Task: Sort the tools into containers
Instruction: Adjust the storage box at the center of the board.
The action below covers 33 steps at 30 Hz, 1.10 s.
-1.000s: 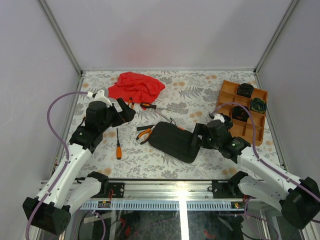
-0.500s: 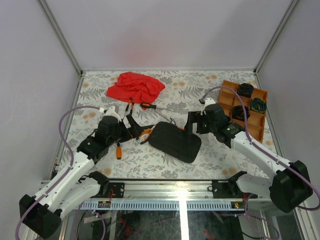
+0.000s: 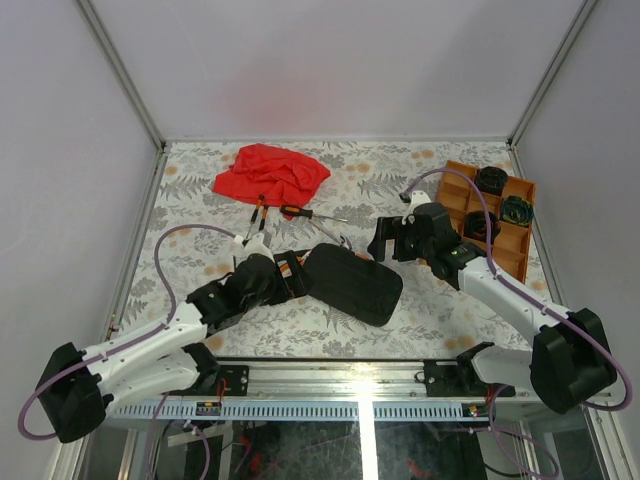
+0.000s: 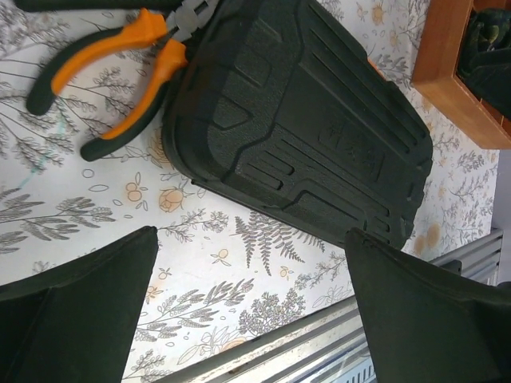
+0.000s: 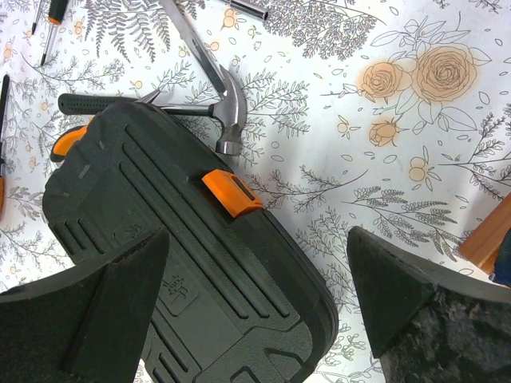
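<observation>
The closed black ribbed case lies mid-table, its orange latch on the far edge. My left gripper hovers open at the case's left end, nothing between its fingers. Orange-handled pliers lie against that end of the case. My right gripper is open above the case's far right corner. A black-handled hammer lies just behind the case. Three screwdrivers rest near the cloth. The orange tray at the right holds four coiled bundles.
A crumpled red cloth lies at the back left. The metal frame rail runs along the near table edge. The enclosure's walls border the patterned table on three sides.
My left arm has swung right and lowered, bringing its gripper to the case's left end. My right gripper has moved back and left over the case's far right corner. Both stayed open.
</observation>
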Available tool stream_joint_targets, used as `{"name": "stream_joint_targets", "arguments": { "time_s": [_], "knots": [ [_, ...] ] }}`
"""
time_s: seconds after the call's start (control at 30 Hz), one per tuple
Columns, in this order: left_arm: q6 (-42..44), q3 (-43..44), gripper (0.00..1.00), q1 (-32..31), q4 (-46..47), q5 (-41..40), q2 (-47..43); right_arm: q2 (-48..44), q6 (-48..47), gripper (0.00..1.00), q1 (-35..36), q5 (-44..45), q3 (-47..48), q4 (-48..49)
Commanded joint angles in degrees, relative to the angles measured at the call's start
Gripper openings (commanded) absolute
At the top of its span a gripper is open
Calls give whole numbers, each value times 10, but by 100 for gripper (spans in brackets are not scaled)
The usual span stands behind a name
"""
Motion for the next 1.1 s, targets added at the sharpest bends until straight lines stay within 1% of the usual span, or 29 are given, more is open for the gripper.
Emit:
{"name": "stream_joint_targets", "arguments": {
  "time_s": [0.0,0.07,0.17,0.33,0.43,0.53,0.87,1.07],
  "knots": [
    [-30,-18,100,-13,104,-21,20,4,0,99,-4,-9,1,10],
    [-30,-18,100,-13,114,-25,25,6,-2,99,-4,-13,1,3],
    [-20,-11,100,-13,119,-32,34,7,14,99,-4,8,-3,4],
    [-13,2,100,-13,113,-36,62,23,18,99,-4,-8,-5,15],
    [-9,3,100,-13,125,-16,78,35,3,99,-4,-16,-1,4],
    [-8,3,100,-13,149,21,104,40,15,99,-4,-4,0,-9],
    [-11,-10,99,-12,213,65,153,41,-9,99,-3,-167,-36,19],
    [-2,13,98,5,218,96,203,29,-6,100,-4,-223,-54,24]
  ]
}}
